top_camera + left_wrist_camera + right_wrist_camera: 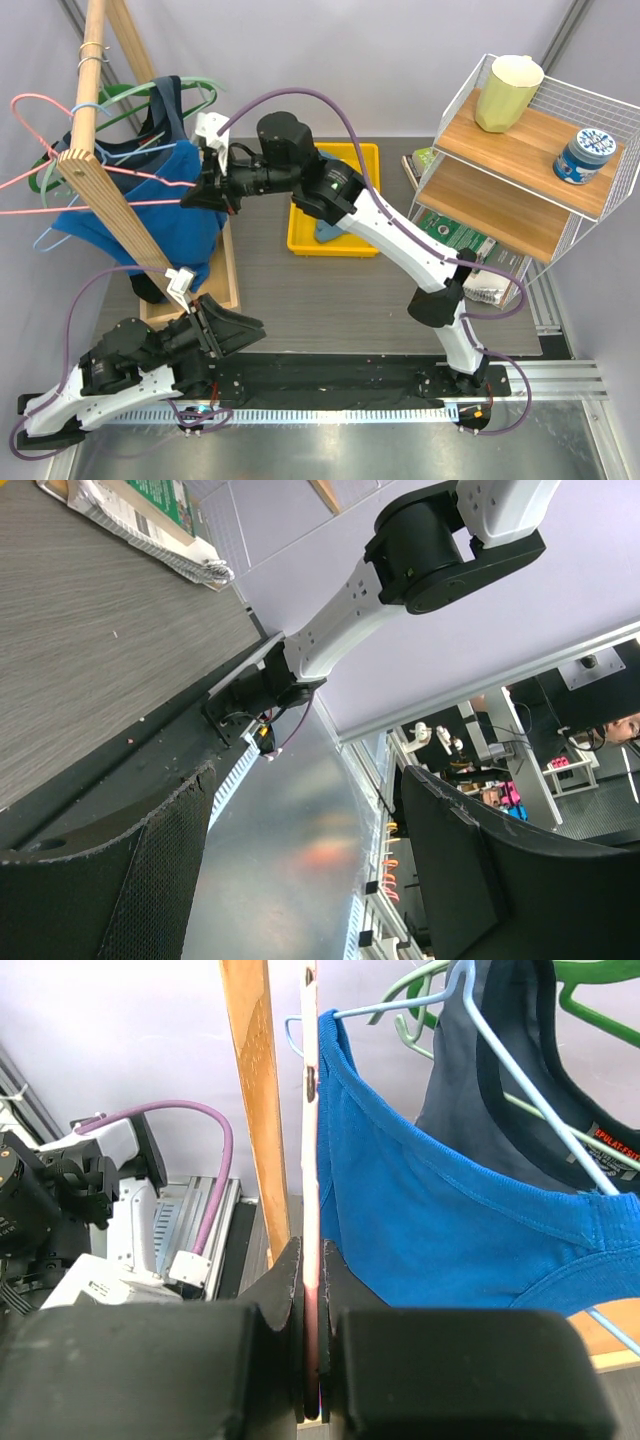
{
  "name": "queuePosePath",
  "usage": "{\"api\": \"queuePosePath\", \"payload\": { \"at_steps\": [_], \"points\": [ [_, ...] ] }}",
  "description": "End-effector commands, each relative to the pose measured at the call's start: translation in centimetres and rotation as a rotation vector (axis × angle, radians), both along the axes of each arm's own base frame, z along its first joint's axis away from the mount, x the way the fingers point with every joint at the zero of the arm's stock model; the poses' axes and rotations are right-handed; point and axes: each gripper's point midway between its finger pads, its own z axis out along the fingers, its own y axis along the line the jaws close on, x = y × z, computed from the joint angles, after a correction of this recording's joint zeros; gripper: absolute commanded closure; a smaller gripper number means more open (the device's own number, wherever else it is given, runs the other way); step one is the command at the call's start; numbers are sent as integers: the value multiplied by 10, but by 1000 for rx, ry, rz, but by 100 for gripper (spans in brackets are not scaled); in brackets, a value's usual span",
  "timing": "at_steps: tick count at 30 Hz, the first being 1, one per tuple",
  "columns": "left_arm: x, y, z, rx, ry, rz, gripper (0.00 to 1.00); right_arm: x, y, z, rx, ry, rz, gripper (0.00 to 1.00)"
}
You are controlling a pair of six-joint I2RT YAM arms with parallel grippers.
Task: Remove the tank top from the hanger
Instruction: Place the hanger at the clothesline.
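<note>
Blue tank top (165, 215) hangs on the wood rack (110, 195) at the counter's far-left corner, draped w/ several wire hangers. A navy top (165, 110) hangs just behind it, closer to the far edge. R arm reaches across from the near-right side to the rack. R gripper (203, 190) is clenched on the pink hanger (311, 1110); in the wrist view the thin pink wire runs straight up between the two black fingers (285, 1270), pinched tight, no gap. The tank top's neckline sits just right of that wire, touching or nearly so. Can't tell for sure which hanger carries the tank top, since a light-blue hanger (480, 1030) also crosses its collar, and a green hanger (600, 1000) shows above the navy top. Rack post stands just left of the pinched wire. L gripper (225, 322) is up by the near-left corner, well above the counter, jaws spread wide and holding nothing; its wrist cam looks along the near edge toward the R arm's base (250, 695). Yellow tray (300, 235) lies mid-counter toward the far edge, under the R arm. Wire shelf (600, 200) stands at the right edge w/ a cup (508, 92) and a tin (585, 155).
</note>
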Motion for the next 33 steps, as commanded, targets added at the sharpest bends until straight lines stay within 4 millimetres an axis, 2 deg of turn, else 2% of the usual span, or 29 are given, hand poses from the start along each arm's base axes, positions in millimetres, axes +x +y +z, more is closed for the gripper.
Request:
{"api": "queuePosePath", "payload": {
  "at_steps": [1, 2, 3, 5, 6, 8, 9, 10, 11, 15, 21, 33],
  "points": [
    [-5, 8, 14, -71, -22, -11, 25, -16, -29, 67, 153, -69, -5, 99],
    [-5, 7, 12, -68, -21, -11, 25, -17, -31, 66, 147, -67, -5, 99],
    [-5, 7, 12, -69, -19, -11, 25, -18, -29, 55, 124, -55, 7, 99],
    [-4, 6, 10, -65, -17, -8, 25, -24, -36, 57, 121, -61, 19, 99],
    [-4, 6, 10, -65, -17, -8, 25, -26, -34, 46, 97, -51, 23, 99],
    [-4, 6, 10, -65, -16, -7, 25, -34, -44, 51, 100, -69, 29, 99],
    [-3, 6, 10, -65, -17, -5, 25, -37, -45, 42, 79, -60, 41, 99],
    [-3, 7, 10, -65, -17, -2, 25, -41, -52, 46, 84, -64, 46, 99],
    [-3, 7, 10, -63, -16, -1, 25, -44, -52, 38, 65, -53, 55, 99],
    [-1, 6, 10, -62, -12, 7, 25, -56, -58, 27, 36, -35, 108, 99],
    [0, 3, 11, -50, -9, 7, 25, -56, -55, 3, -26, -4, 121, 99],
    [2, 4, 11, -53, -10, 18, 25, -61, -55, -19, -76, 12, 156, 99]
  ]
}}
